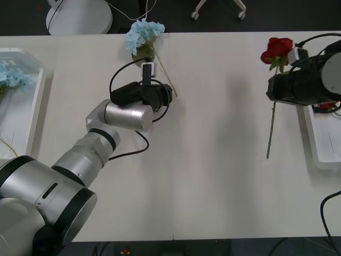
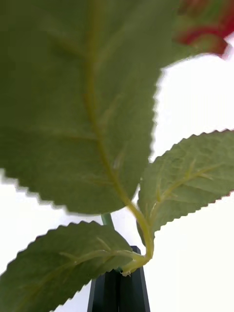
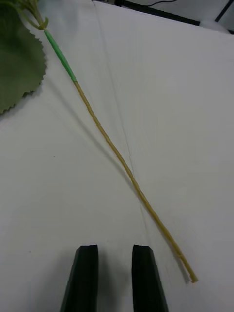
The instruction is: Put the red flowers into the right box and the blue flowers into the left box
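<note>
Front view first: the table was the anchor for everything. A blue flower lay at the table's far edge, a pale fluffy cluster with its thin stem trailing toward the left gripper, which sat just beside that stem. More blue clusters already sat in the left box at the table's left edge. Over by the right box, the right gripper held a red flower up off the table, bloom toward the far edge, stem toward the near edge.

Right wrist view: serrated green leaves of the rose sat right in front of the camera, with the black fingers pinched together on the stem.

Left wrist view: the fingers stood a little apart over the bare table, holding nothing. The blue flower's tan stem ran diagonally past them, its tip just beside one finger.
</note>
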`<act>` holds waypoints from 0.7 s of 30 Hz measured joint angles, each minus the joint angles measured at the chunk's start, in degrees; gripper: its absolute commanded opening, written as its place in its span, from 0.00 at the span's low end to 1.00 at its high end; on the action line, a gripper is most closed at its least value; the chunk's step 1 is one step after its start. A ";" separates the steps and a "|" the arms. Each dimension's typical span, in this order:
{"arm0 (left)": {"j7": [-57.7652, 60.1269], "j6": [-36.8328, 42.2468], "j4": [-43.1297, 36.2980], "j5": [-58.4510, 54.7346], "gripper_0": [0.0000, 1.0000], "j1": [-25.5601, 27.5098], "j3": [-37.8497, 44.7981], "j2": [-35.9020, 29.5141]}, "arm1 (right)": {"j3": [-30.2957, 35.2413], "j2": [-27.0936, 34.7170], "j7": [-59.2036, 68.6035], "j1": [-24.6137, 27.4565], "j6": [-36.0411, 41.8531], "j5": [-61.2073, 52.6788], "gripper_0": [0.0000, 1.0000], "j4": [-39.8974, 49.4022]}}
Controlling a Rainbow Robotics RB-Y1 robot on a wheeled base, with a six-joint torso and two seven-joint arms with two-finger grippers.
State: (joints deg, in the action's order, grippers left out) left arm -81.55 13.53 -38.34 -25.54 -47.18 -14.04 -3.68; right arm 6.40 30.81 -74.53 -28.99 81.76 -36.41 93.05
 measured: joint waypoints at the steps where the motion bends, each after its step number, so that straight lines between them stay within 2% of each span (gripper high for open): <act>1: 0.33 0.00 -0.28 -1.47 0.79 0.03 0.00 0.09 | 2.52 0.23 -0.04 0.00 0.41 0.07 0.00 0.00; 4: 0.41 -0.03 -0.75 -7.58 0.90 0.07 0.00 0.10 | 9.94 1.34 -4.30 -0.02 2.43 1.42 0.00 -0.04; 8: 0.46 -0.15 -1.19 -12.08 0.93 0.07 0.00 0.30 | 13.76 3.32 -13.67 -0.03 2.61 5.67 0.00 -2.18; 15: 0.46 0.62 -1.98 -15.73 0.94 -0.11 -0.05 0.56 | 12.94 5.79 -13.59 -0.11 -5.61 13.30 0.00 -13.22; 21: 0.46 2.59 -2.23 -15.51 0.93 -0.61 -1.26 0.55 | 7.38 5.99 -13.59 -0.12 -13.59 23.90 0.00 -19.18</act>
State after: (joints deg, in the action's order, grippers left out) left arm -81.09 16.12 -40.57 -41.05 -47.80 -15.30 -3.13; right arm 13.78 36.80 -88.12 -29.10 68.17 -12.51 73.87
